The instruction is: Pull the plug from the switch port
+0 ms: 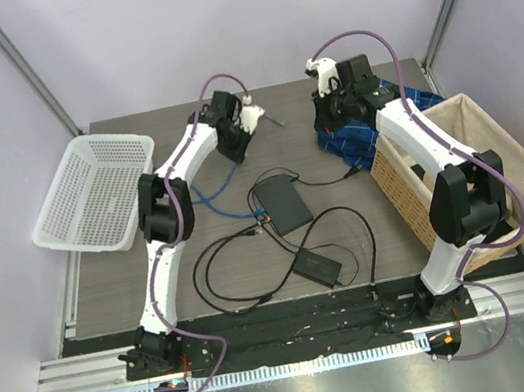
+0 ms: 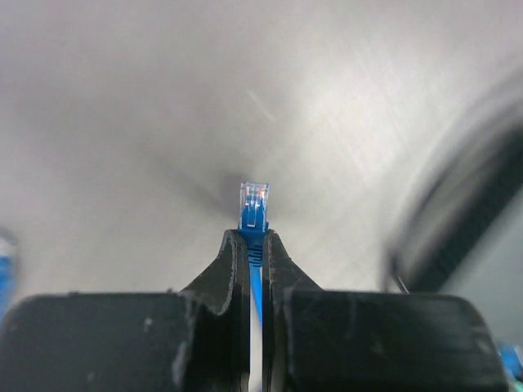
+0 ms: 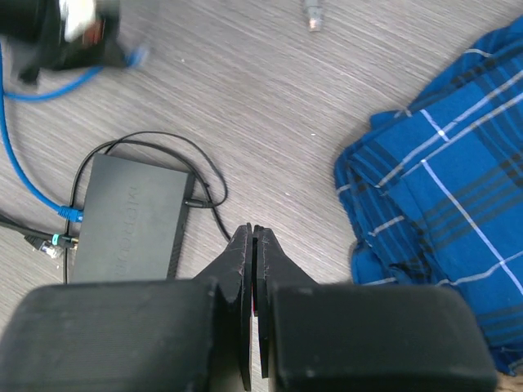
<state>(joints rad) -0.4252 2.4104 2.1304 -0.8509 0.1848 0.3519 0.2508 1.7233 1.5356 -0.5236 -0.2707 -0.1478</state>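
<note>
The flat dark grey switch (image 1: 282,203) lies mid-table and also shows in the right wrist view (image 3: 131,220). Its port edge (image 3: 72,233) holds a blue plug (image 3: 72,215) and a black plug with a green tip (image 3: 54,239). My left gripper (image 1: 234,146) is behind the switch, above the table. In its own view this gripper (image 2: 254,237) is shut on a clear plug (image 2: 254,200) at the end of a blue cable (image 1: 210,199). That cable runs down to the switch's port edge. My right gripper (image 3: 254,233) is shut and empty above the table, right of the switch.
A black power brick (image 1: 317,267) with looping black cords lies near the front. A white mesh basket (image 1: 89,191) stands at the left, a wicker basket (image 1: 480,168) at the right. A blue plaid cloth (image 3: 441,188) lies beside it. A loose grey plug (image 3: 313,16) lies at the back.
</note>
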